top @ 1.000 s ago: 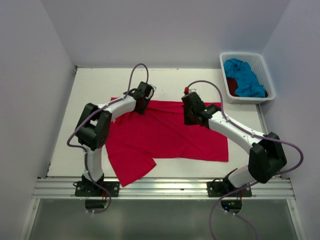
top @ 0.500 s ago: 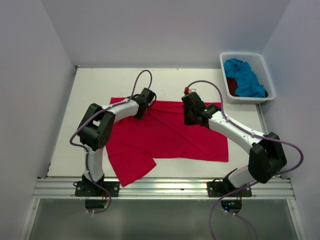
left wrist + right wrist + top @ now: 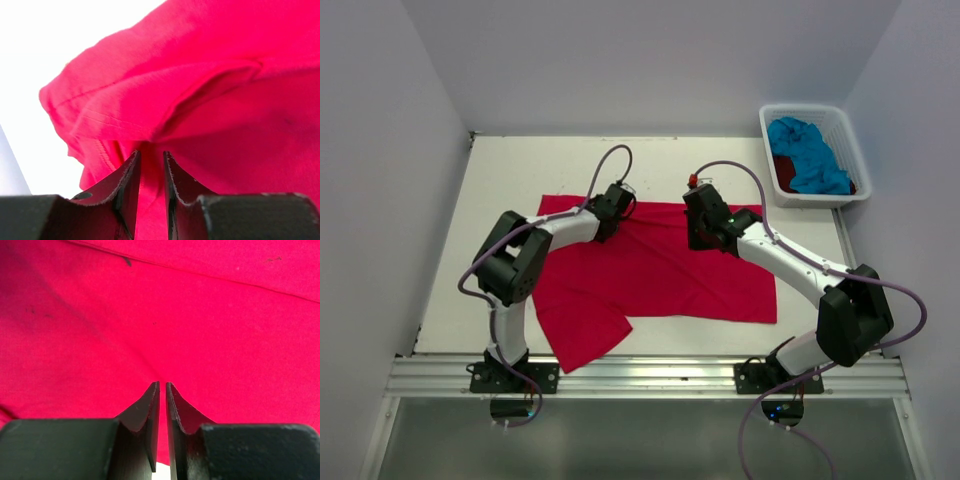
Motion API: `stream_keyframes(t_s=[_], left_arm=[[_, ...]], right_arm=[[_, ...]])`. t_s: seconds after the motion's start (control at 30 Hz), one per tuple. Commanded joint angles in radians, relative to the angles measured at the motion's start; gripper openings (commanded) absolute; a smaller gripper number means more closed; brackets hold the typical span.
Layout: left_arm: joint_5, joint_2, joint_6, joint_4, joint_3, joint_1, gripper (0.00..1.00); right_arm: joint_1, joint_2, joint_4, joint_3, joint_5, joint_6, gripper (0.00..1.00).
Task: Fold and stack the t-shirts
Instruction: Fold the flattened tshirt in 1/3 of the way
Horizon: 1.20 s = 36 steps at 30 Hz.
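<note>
The bright red-pink t-shirt (image 3: 660,270) lies spread on the table, with one flap reaching the near edge. My left gripper (image 3: 616,205) is at its far edge, left of centre. In the left wrist view the gripper (image 3: 151,154) is part open at a bunched fold of the shirt (image 3: 225,100). My right gripper (image 3: 700,232) is at the far edge, right of centre. In the right wrist view it (image 3: 163,384) is shut above the cloth (image 3: 150,315). The turquoise shirt (image 3: 805,155) and dark red shirt (image 3: 782,172) lie crumpled in the basket.
A white plastic basket (image 3: 848,140) stands at the table's far right corner. White walls enclose the table on the left, back and right. A metal rail (image 3: 640,375) with both arm bases runs along the near edge.
My left gripper has moved a little at the shirt's far edge. The right arm has not moved.
</note>
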Motion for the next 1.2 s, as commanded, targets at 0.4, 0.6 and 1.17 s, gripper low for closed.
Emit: stream_keyframes(t_s=[0.4,0.6,1.17], left_arm=[[-0.040,0.005,0.105,0.186,0.021,-0.012,0.27],[-0.021,0.013,0.096,0.179,0.027,-0.012,0.27],[0.009,0.037,0.062,0.155,0.012,-0.012,0.27]], right_arm=[[0.000,-0.025,0.006,0.014,0.008,-0.018,0.14],[0.000,-0.026,0.001,0.011,0.015,-0.020,0.14],[0.000,-0.031,0.001,0.005,0.027,-0.014,0.14]])
